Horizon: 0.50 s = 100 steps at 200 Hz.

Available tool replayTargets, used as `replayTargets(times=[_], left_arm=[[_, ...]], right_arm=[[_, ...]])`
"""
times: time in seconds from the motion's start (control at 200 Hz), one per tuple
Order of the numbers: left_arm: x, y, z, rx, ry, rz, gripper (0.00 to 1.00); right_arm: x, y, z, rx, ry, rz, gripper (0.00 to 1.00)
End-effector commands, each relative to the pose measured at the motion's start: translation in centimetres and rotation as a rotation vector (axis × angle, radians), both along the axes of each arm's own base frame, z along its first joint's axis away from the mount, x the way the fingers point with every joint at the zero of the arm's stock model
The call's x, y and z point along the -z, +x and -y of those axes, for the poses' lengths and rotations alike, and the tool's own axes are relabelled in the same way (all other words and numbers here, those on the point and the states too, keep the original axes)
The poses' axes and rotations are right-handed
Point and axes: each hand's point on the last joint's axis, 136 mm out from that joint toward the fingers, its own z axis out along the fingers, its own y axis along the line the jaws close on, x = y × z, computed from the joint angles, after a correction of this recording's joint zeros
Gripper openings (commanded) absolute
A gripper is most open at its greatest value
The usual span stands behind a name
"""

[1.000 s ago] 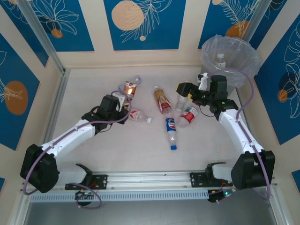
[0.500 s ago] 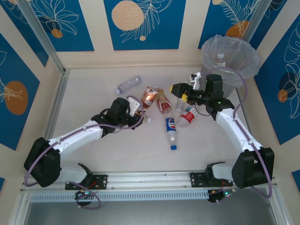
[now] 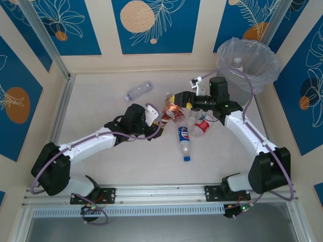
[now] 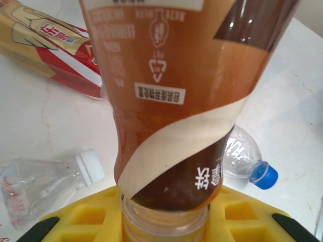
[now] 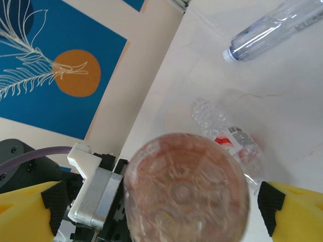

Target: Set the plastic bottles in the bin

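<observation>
My left gripper (image 4: pixel 166 222) is shut on the neck of an orange-brown bottle (image 4: pixel 176 101), holding it off the table near the middle (image 3: pixel 170 106). My right gripper (image 3: pixel 182 99) is open. Its yellow fingers (image 5: pixel 295 206) stand wide on either side of that bottle's base (image 5: pixel 186 191) without touching it. A blue-label bottle (image 3: pixel 184 139), a red-white one (image 3: pixel 202 125) and a clear one (image 3: pixel 138 91) lie on the table. The grey bin (image 3: pixel 222 56) with its clear bag stands at the back right, with one bottle (image 3: pixel 237 63) inside.
A red-and-yellow-label bottle (image 4: pixel 50 45) lies just behind the held one. Beneath it lie a white-capped clear bottle (image 4: pixel 45 181) and a blue-capped one (image 4: pixel 247 161). The two arms nearly meet over the table's centre. Blue-patterned walls close in the table.
My left gripper carried the orange-brown bottle from the back left toward the centre. My right gripper swung left, away from the bin, until its fingers bracketed the bottle's base.
</observation>
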Motion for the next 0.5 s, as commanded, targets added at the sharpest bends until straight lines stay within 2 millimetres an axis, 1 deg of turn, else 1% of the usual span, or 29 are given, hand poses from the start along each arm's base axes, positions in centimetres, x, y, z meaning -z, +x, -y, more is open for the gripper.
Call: replayTargets(times=[0.0,0.145,0.32,0.465,0.495], left_arm=[[-2.3,-0.2,1.7,0.059,-0.074,0.03,0.0],[-2.7,-0.4,1.9,0.074,-0.094,0.035,0.0],[-2.7,-0.5,2.1,0.079,-0.101,0.026,0.0],[-2.7,-0.3,2.0,0.07,-0.097,0.029,0.0],[-2.7,-0.3,1.9,0.067,-0.096,0.028,0.0]], right_arm=[[-0.7,-0.7,-0.9,-0.074,-0.008,0.049,1.0],[0.1,-0.8,-1.1,-0.073,-0.036,0.045,0.99],[0.5,-0.7,-1.4,-0.068,-0.051,0.045,0.97],[0.8,-0.4,-1.2,-0.046,-0.062,0.044,0.84],[0.9,-0.4,-1.3,-0.048,-0.061,0.041,0.83]])
